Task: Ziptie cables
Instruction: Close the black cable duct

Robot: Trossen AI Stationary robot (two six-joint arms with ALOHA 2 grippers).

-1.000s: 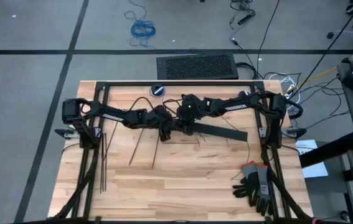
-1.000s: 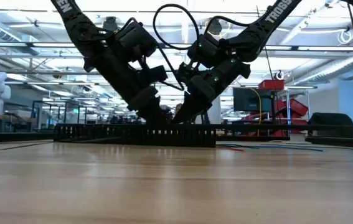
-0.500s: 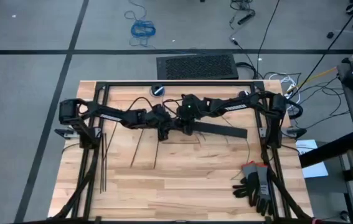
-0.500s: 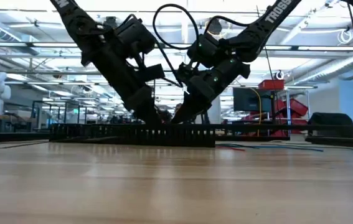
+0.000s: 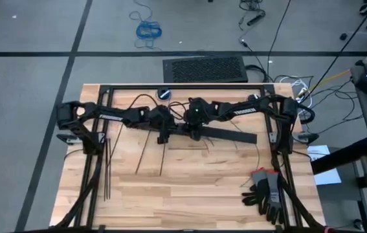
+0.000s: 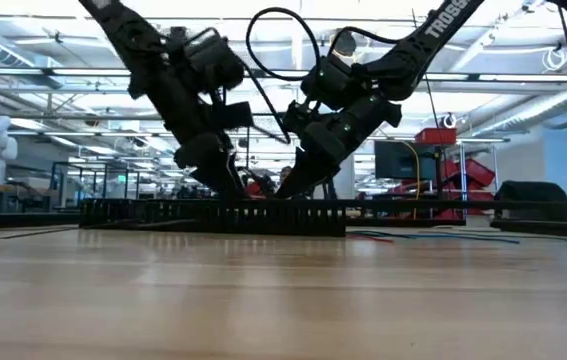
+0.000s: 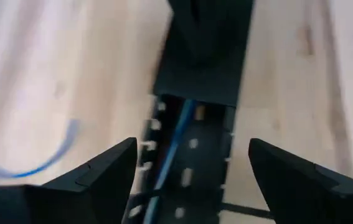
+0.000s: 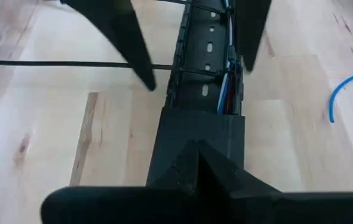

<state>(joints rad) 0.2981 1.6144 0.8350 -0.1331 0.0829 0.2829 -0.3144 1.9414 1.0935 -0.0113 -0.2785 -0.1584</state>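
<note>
Both arms meet over the middle of the wooden table [image 5: 189, 188]. The left gripper [image 5: 164, 133] sits at nine o'clock of the right gripper [image 5: 196, 129], close beside it. A black bar [image 5: 232, 135] runs toward three o'clock. Zipties [image 5: 107, 165] lie at seven o'clock, gloves [image 5: 266, 191] at five o'clock.

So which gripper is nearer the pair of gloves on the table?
The right gripper: it sits over the slotted bar at mid-table, on the side toward the gloves. The left gripper works just beyond it, farther from them.
</note>
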